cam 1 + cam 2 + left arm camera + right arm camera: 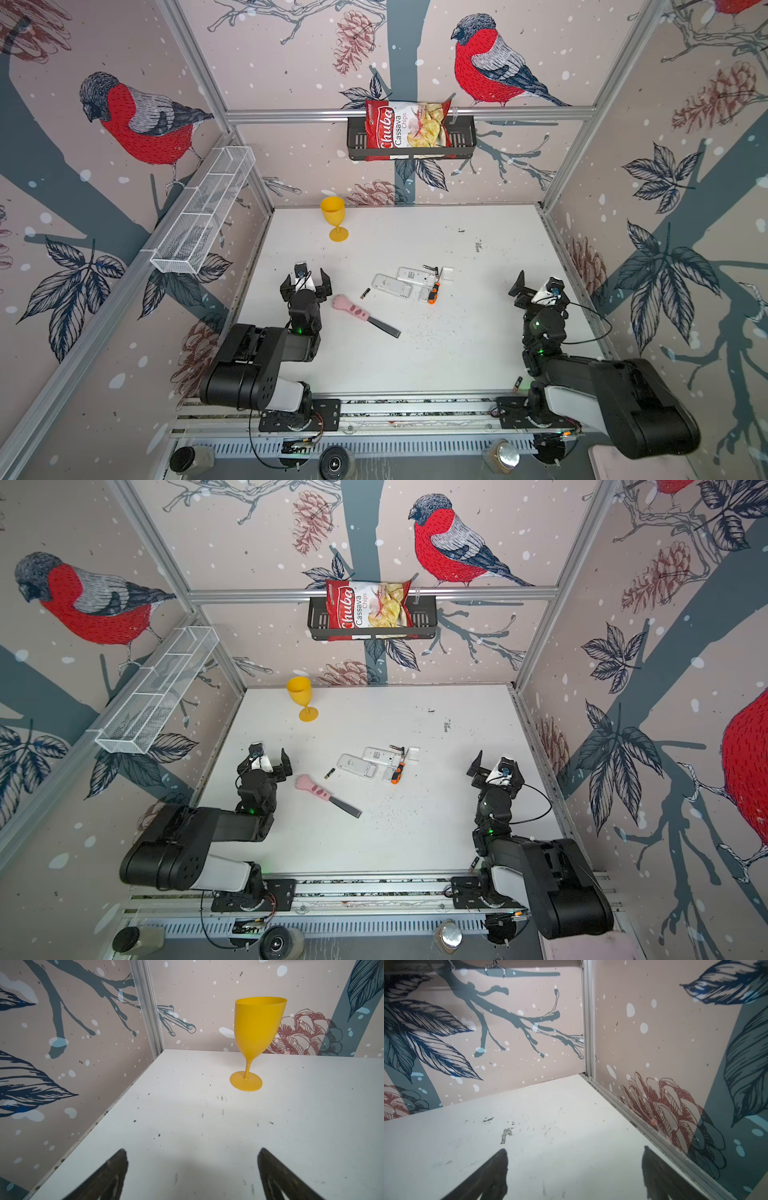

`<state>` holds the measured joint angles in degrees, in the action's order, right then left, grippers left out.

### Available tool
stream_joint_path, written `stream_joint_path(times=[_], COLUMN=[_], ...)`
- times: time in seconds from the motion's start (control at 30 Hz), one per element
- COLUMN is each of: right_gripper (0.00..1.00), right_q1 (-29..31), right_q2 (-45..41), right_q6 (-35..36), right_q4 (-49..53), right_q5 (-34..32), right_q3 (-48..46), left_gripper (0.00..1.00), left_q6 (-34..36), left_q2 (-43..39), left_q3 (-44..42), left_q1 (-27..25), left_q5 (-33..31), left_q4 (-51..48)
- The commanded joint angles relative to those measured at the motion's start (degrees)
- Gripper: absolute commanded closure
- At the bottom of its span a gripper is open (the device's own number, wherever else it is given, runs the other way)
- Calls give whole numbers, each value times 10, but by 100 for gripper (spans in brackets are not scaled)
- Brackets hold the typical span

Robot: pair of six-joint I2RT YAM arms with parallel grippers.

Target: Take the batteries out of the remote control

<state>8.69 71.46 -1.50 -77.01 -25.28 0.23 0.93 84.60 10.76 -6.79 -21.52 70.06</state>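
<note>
On the white tabletop (457, 340), with the left pincer (306, 282) and right pincer (536, 291) both spread wide and empty, one battery (365, 293) lies at 9 o'clock of the remotes (392, 285), others at 1 o'clock, and a glancing touch may roll them away.

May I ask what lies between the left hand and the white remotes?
A loose battery, the pink scraper's handle beside it, in both top views.

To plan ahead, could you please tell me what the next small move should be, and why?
Probably bring the left claw over the nearer white remote: that claw and the right claw hang open and empty, away from it, and whether its compartment is emptied cannot be told.
</note>
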Motion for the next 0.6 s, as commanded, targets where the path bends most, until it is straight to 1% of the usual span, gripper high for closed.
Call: stream_joint_path(times=[0.0,0.1,0.17,0.2,0.27,0.33,0.37,0.4,0.57], right_gripper=[1,1,1,0,0,0,1,0,0], right_q1=[-9,-9,-9,-9,-16,-56,-68,-71,-68], right_q2=[70,150,177,176,155,150,150,146,146], right_q6=[2,5,11,11,-2,-33,-40,-40,-38], right_q4=[-91,-148,-163,-141,-25,73,83,81,77], right_q5=[36,34,26,23,30,91,116,123,117], right_q3=[5,18,34,45,89,130,135,131,130], left_gripper=[4,4,4,4,4,4,4,4,3], left_q6=[10,11,5,3,-3,-15,-16,-16,-15], left_q2=[30,59,56,57,56,52,52,52,50], left_q3=[0,-4,4,7,15,24,26,25,20], left_q1=[1,0,0,0,7,27,30,29,28], left_q5=[9,5,-1,-4,7,43,46,46,44], left_q4=[96,127,107,101,86,60,56,59,66])
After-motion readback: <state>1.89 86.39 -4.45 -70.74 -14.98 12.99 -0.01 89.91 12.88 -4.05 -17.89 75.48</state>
